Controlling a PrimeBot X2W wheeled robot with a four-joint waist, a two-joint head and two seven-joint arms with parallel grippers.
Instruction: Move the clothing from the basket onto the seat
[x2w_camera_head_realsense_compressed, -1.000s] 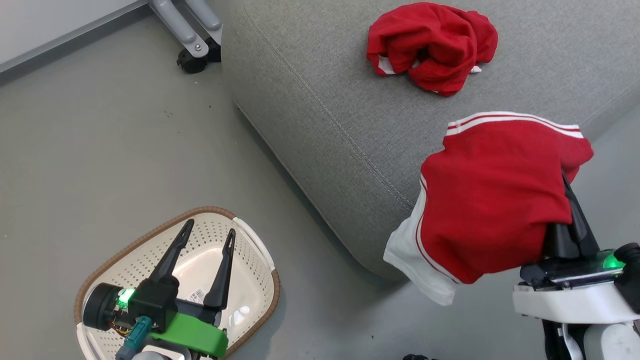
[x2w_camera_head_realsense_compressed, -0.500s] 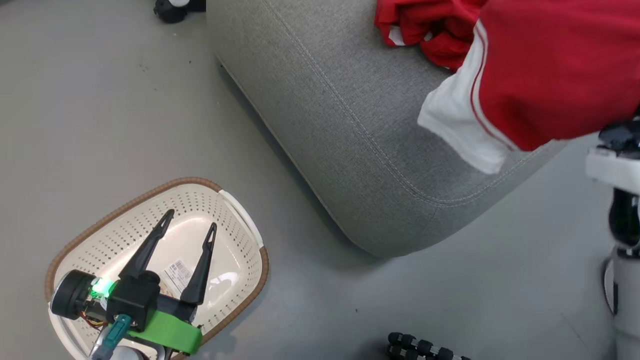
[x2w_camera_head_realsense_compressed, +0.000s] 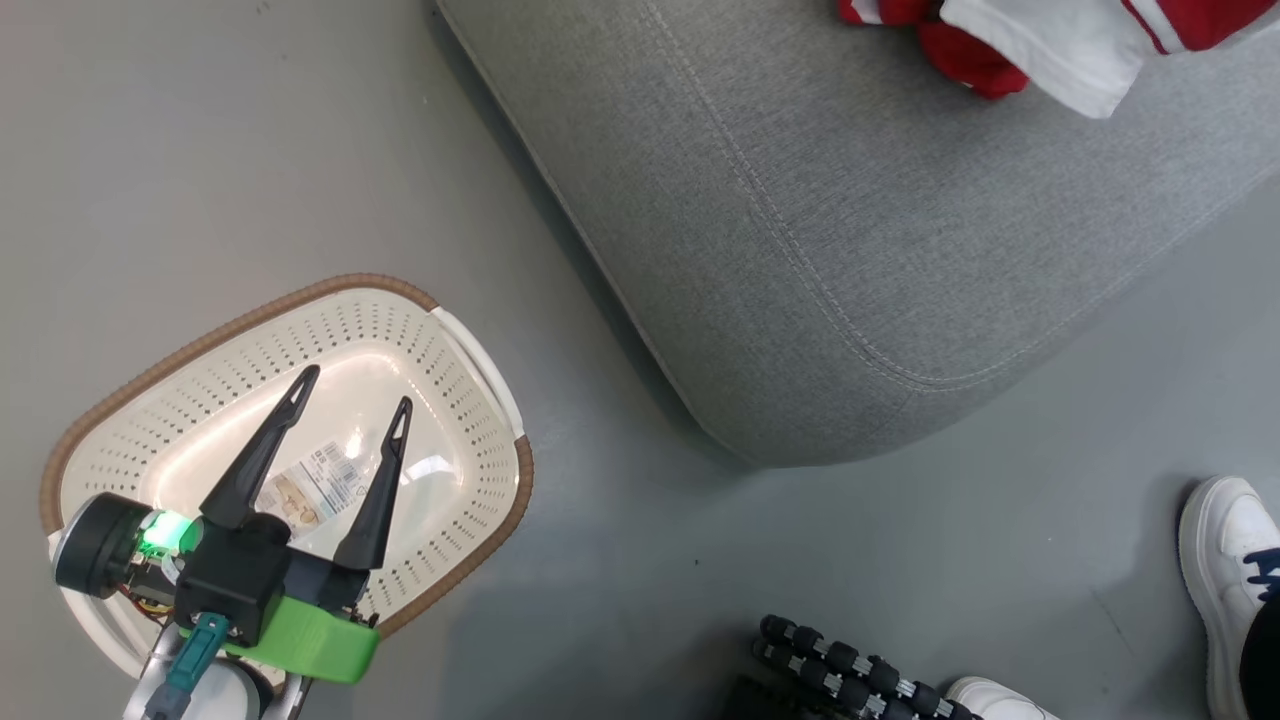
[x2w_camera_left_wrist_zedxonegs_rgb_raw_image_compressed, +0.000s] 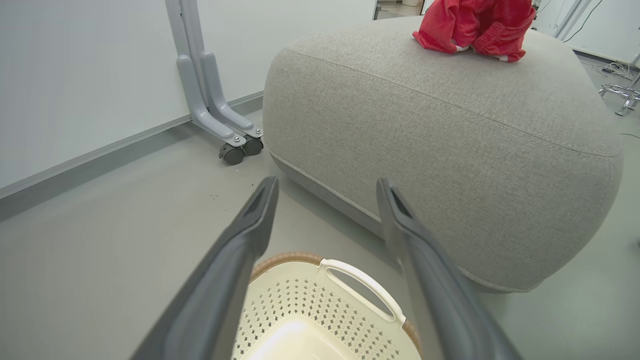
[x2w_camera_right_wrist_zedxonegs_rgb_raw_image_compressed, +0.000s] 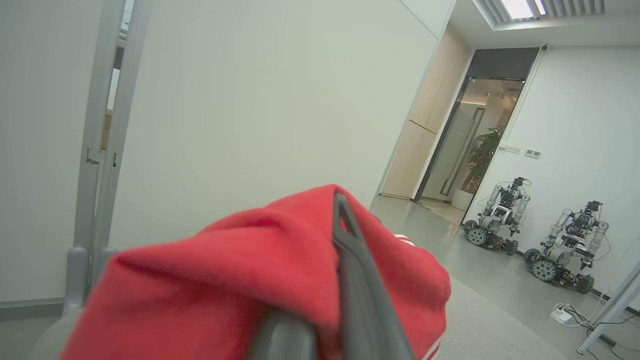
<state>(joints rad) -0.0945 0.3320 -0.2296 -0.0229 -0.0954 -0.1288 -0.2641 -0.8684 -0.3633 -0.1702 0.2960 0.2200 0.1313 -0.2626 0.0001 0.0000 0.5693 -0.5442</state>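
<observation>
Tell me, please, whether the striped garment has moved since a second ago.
Yes. Against the seat, the striped garment has gone from over the near corner to farther in over it, up beside the plain red garment.

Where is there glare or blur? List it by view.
Head view: glare on the laundry basket floor. Left wrist view: left gripper blurred up close, seat sharp. Right wrist view: red garment and right gripper defocused.
</observation>
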